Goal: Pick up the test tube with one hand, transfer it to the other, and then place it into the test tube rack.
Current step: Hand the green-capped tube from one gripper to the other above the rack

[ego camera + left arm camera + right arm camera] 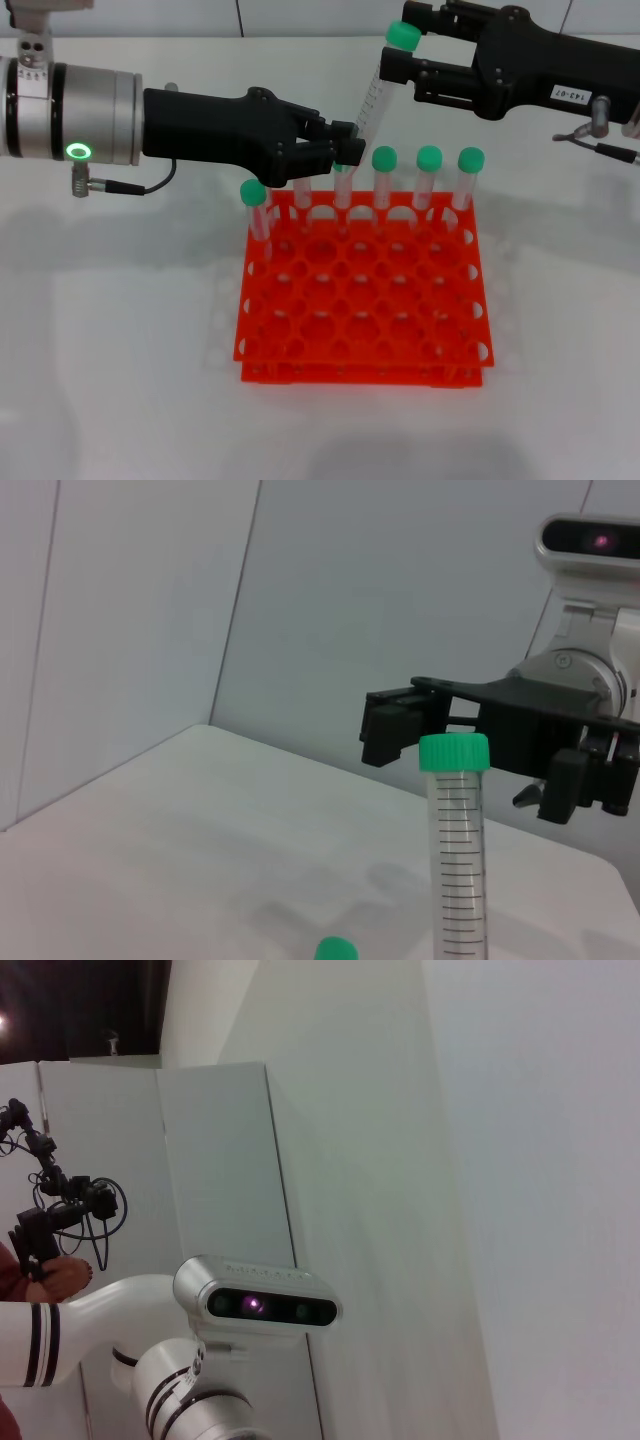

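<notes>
The test tube (375,95), clear with a green cap, hangs tilted above the back row of the orange-red test tube rack (360,300). My left gripper (345,142), on the arm with the green ring, is shut on the tube's lower end. My right gripper (405,42), with the white sticker, reaches in from the upper right, and its fingers stand open on either side of the green cap. In the left wrist view the test tube (455,870) stands upright, with the right gripper (475,758) spread around its cap, both fingers apart from it. The right wrist view shows none of these.
Several green-capped tubes (429,175) stand in the rack's back row, and one more (255,205) at its left corner. One racked tube's cap (336,950) shows in the left wrist view. The white table (120,350) lies around the rack.
</notes>
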`<state>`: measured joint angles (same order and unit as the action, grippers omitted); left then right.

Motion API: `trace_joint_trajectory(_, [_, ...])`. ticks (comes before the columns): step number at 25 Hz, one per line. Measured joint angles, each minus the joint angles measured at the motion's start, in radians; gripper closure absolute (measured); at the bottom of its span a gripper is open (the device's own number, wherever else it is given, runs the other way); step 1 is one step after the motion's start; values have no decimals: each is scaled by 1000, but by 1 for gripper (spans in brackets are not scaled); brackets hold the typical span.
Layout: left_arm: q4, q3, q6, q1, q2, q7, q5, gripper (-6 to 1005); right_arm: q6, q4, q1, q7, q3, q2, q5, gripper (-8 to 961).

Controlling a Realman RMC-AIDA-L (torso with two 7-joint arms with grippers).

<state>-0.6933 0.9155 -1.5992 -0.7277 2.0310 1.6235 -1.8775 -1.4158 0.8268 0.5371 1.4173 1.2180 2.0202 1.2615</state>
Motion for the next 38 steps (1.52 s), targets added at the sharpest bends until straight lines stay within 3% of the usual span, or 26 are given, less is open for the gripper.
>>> trace_joint_trajectory(13, [0, 2, -1, -2, 0, -1, 0, 819, 7, -20, 7, 2, 0, -1, -10, 346])
trace_joint_trajectory(19, [0, 2, -1, -1, 0, -2, 0, 819, 8, -25, 11, 1, 0, -1, -10, 512])
trace_joint_trajectory(38, [0, 3, -1, -4, 3, -5, 0, 820, 16, -49, 22, 6, 0, -2, -10, 635])
